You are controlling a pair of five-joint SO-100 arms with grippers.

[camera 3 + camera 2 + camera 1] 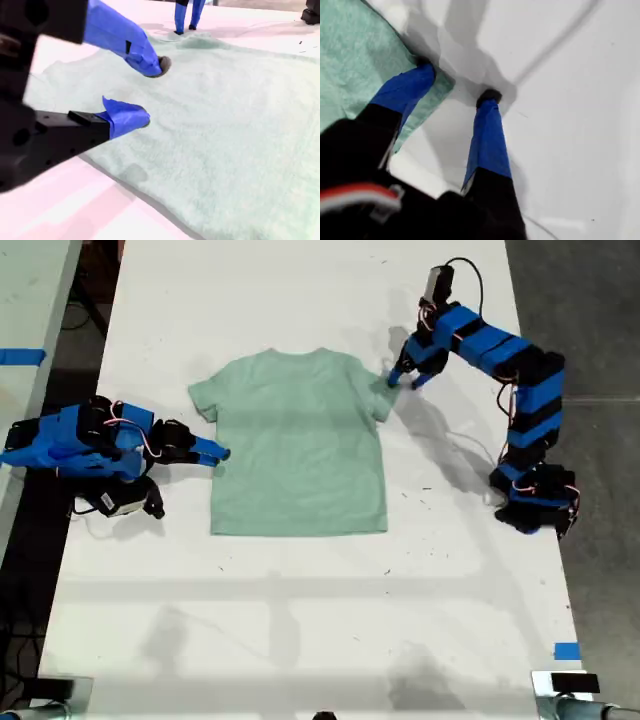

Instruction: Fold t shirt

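Shirt (298, 445) lay flat on the counter (300, 620). My first gripper (457, 82) straddled its sleeve, spread; my second gripper (150, 92) hovered spread. Closing shallow risked pinching nothing, I judged.

- The t shirt (300, 445) lies flat on our white tabletop (300, 620), neck away from the camera.
- Our first claw (408, 378) points down at the sleeve on the exterior view's right.
- Our second claw (215, 453) lies low by the shirt's edge on the exterior view's left.
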